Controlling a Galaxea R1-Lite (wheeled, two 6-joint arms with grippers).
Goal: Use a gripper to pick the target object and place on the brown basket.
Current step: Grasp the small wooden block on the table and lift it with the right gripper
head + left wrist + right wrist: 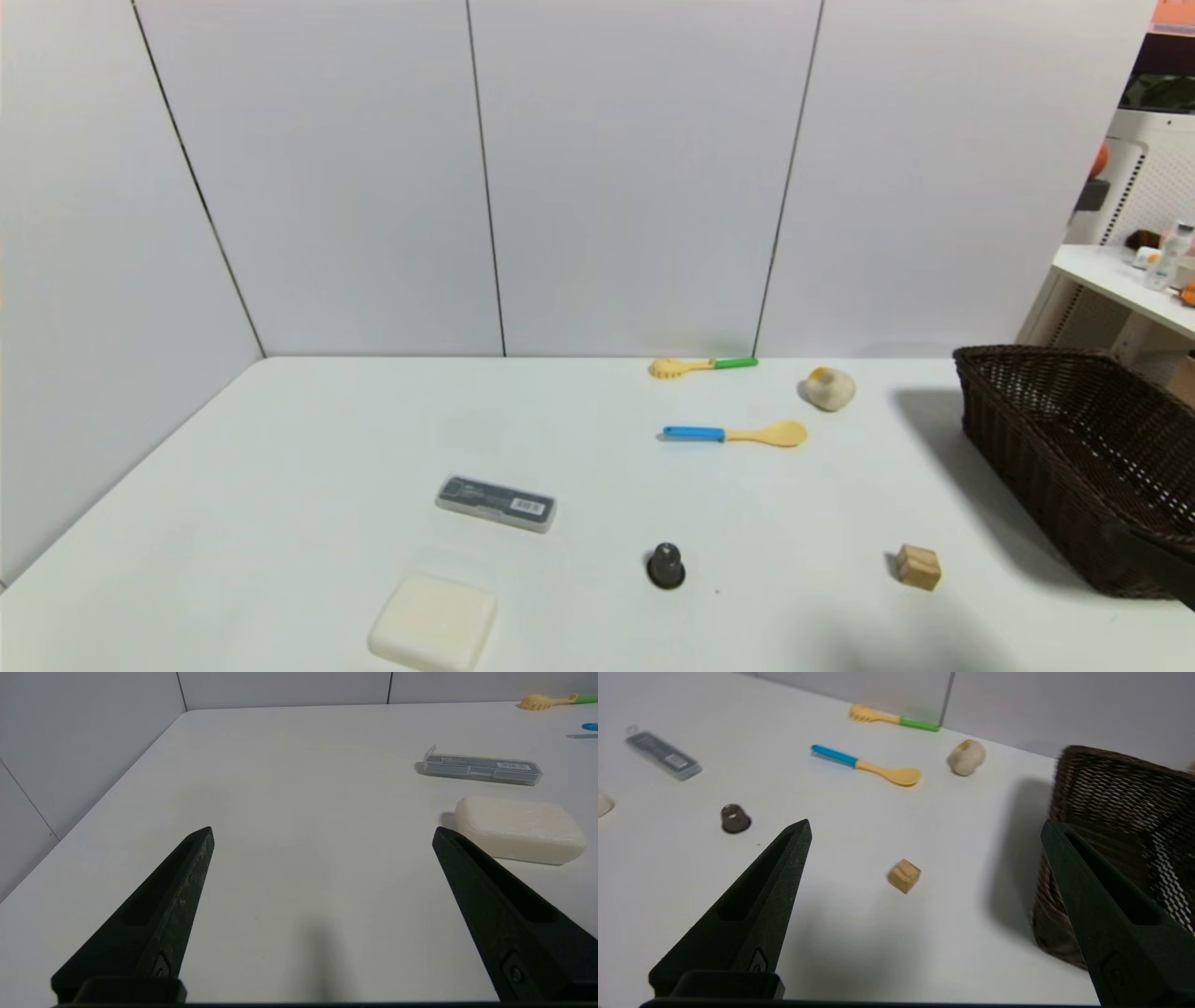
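On the white table (280, 448): a green-handled fork (702, 366) far, blue-handled spoon (734, 434), beige lump (828, 388), grey case (496, 504), dark knob (666, 566), cream bar (433, 623) nearest.

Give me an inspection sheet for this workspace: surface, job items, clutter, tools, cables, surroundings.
Surface: white table, no spills seen.
Job items: cube on the table, apart from the basket at the right edge; nothing visible inside the basket.
Clutter: blue-handled spoon, green-handled fork, beige lump, grey case, cream bar, dark knob.
Tools: left tool open, above bare table beside the bar; right tool open, above the table with the cube ahead of it, holding nothing.
Cables: nothing seen.
Surroundings: white panel walls; shelf with small items at far right.
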